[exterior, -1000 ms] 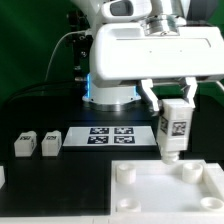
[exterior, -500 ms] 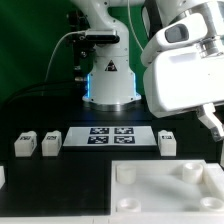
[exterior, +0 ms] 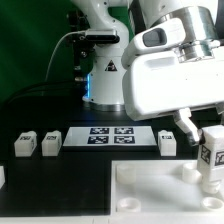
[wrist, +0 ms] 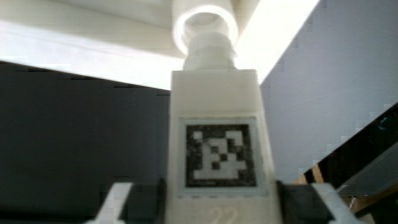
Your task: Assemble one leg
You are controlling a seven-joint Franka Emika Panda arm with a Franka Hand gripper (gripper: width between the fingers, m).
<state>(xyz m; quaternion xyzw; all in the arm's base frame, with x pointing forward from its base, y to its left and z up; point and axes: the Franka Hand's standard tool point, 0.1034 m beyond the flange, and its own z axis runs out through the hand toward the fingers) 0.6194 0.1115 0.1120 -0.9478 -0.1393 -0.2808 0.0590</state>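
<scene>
- Far L of the exterior view: two spare legs, first spare leg and second spare leg, lie just beside each other on the black table. Neither is in use.
- Centre: marker board lies flat on the table.
- Just R of the board: third spare leg, lying on its side and apart from the tray.
- Front, L to R: tray. No leg fitted in the corner sockets I can see, e.g. near-L socket.
- R side: gripper pinches the held leg, upright, tag facing cam, low over the tray's R part.
- Wrist view: fingers sit tight on both sides of the held leg, peg end pointing away.
- Progress, my read: pick-up done and leg carried to the tray. Can't tell if its lower end touches the tray yet. Left to do: line up w/ a socket, seat or twist it in, let go.
</scene>
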